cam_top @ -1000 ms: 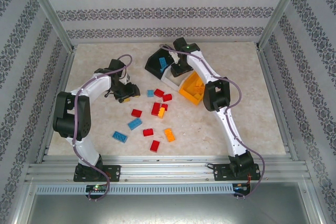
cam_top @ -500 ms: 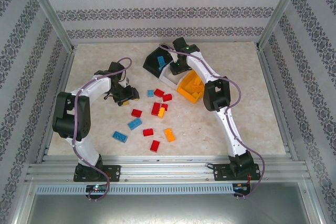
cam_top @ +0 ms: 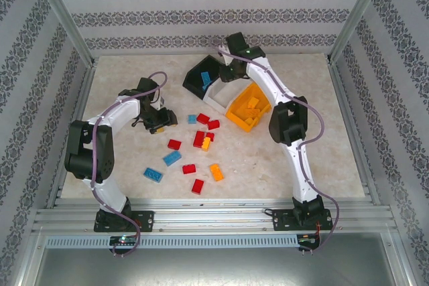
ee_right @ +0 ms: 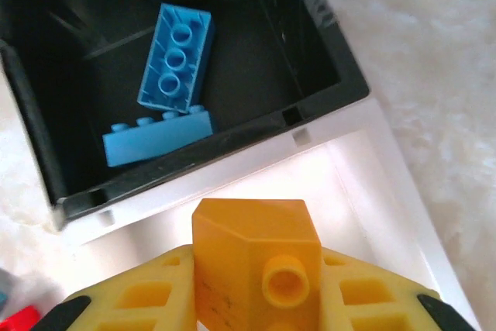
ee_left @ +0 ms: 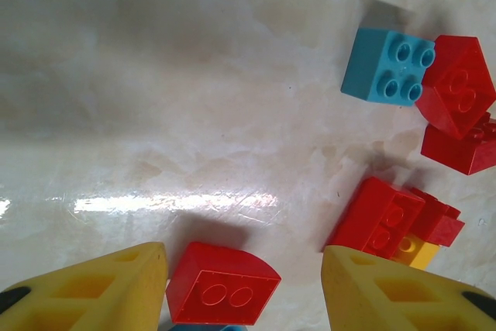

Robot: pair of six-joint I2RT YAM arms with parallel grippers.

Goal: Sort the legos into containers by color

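Observation:
The containers sit at the back centre in a row: a black bin [cam_top: 200,78] [ee_right: 256,29] with two blue legos [ee_right: 175,58], a white bin [cam_top: 216,96] [ee_right: 364,184], and an orange bin [cam_top: 249,109] with orange legos. My right gripper [cam_top: 226,74] [ee_right: 256,273] is shut on an orange-yellow lego [ee_right: 249,242] above the white bin, beside the black one. My left gripper [cam_top: 158,120] [ee_left: 244,277] is open low over the table. A red lego [ee_left: 223,284] lies on the table below its fingers. Loose red [cam_top: 199,138], blue [cam_top: 171,159] and orange [cam_top: 216,172] legos lie mid-table.
Ahead of the left gripper a blue brick [ee_left: 387,66] and red bricks [ee_left: 457,87] [ee_left: 380,218] cluster at the right. Metal frame rails [cam_top: 201,216] border the table. Patterned walls close in the sides and back.
The right gripper has closed on the orange-yellow brick and lifted it above the white bin. The bin row has shifted slightly. The left arm has barely moved.

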